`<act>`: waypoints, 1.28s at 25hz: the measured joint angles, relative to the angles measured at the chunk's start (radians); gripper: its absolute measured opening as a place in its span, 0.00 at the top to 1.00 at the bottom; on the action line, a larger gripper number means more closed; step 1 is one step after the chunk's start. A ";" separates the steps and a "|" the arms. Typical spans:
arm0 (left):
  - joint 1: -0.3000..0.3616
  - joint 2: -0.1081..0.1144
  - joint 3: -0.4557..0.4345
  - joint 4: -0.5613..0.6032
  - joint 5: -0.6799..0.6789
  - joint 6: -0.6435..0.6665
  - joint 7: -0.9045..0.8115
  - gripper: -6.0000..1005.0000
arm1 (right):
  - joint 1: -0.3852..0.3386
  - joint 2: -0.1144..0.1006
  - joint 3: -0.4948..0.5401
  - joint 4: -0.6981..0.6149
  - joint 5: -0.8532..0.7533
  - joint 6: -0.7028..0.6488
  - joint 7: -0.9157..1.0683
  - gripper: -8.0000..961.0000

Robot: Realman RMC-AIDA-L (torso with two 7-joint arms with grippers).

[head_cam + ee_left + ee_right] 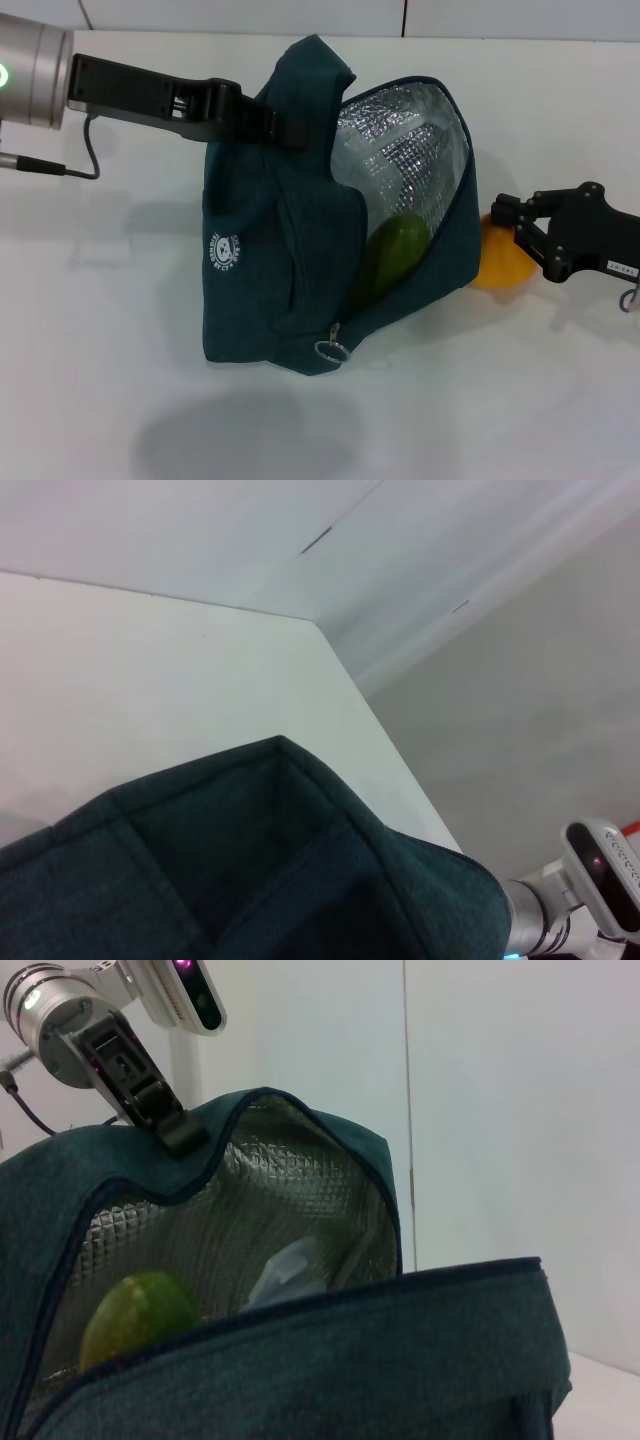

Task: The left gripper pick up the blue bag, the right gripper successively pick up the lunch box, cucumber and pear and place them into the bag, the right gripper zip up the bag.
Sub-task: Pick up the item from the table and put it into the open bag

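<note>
Standing open on the white bench (pixel 120 300), blue bag (pixel 270 260) pinched at its rim by left tool (pixel 285 128). Cucumber (pixel 398 248) inside; right wrist view adds lunch box (pixel 285 1270). Head view alone shows right tool (pixel 508 222) clamped on pear (pixel 497 262), beside bag.

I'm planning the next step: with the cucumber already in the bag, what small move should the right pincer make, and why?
Probably lift the pear: the right pincer sits at it on the table, beside the bag that the left pincer holds open, cucumber inside.
</note>
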 joint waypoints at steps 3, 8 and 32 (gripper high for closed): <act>0.000 0.000 0.000 0.001 0.000 0.000 0.000 0.95 | -0.001 0.000 0.004 0.000 0.000 -0.003 0.000 0.96; 0.000 0.000 -0.003 0.001 0.000 0.000 0.000 0.95 | -0.022 -0.006 0.011 -0.003 0.067 -0.041 0.000 0.96; 0.008 -0.001 -0.003 -0.018 -0.036 -0.001 0.000 0.95 | 0.139 -0.043 0.214 -0.037 0.172 -0.353 0.291 0.96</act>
